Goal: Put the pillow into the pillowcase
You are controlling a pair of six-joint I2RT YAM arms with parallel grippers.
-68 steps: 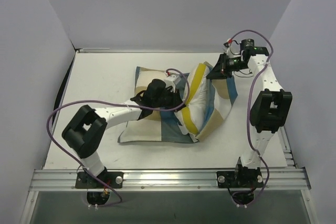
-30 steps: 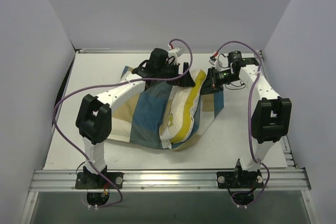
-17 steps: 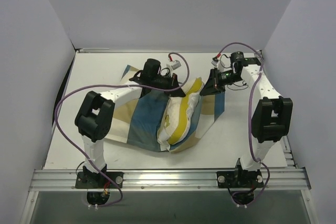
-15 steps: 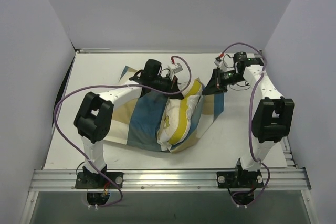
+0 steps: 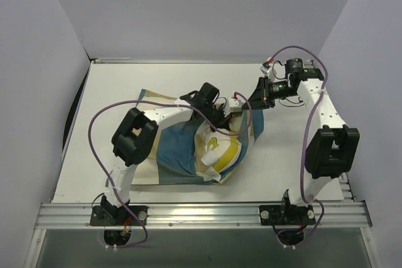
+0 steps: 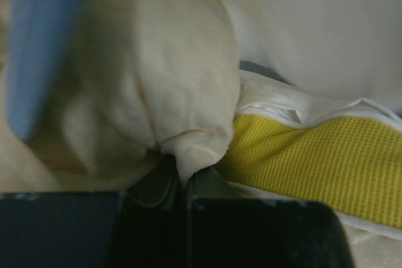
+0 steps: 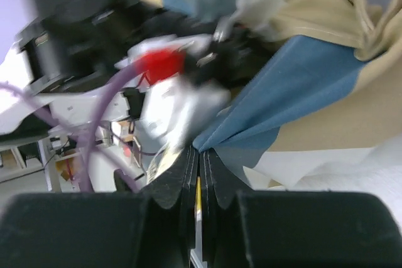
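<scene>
- Only the left wrist view shows the left gripper [image 6: 183,181] pressed shut on a small fold of smooth pale tan cloth. That cloth is edged with white piping and yellow, so it reads as part of the pillow; the blurred blue strip on the left is part of the blue, tan and white checked cloth pillowcase [image 6: 125,86].
- Just right of that pinch lies more of the soft cream-white pillow [image 6: 314,171]. Its broad yellow band is ribbed knit, edged with white piping.
- Only the right wrist view shows the right gripper [image 7: 199,158] closed tight on a gathered blue edge of the pillowcase, with tan and white blocks creased around it.
- The top view alone gives the layout: the pillowcase lies crumpled mid-table on the white table [image 5: 107,92], with its open end to the right.
- The pillow sits partly inside that opening, with a rounded white-and-yellow end bulging out at the near right.
- From above, the left arm [image 5: 135,139] reaches across the pillowcase to the far side of the opening. The right gripper holds the far right edge of the cloth, close by.
- From above, both grippers' fingertips are buried in folds, and how deep the pillow sits cannot be told.
- In the right wrist view the left arm is a motion-blurred shape with a red connector [image 7: 160,67] and purple cable [image 7: 100,117].
</scene>
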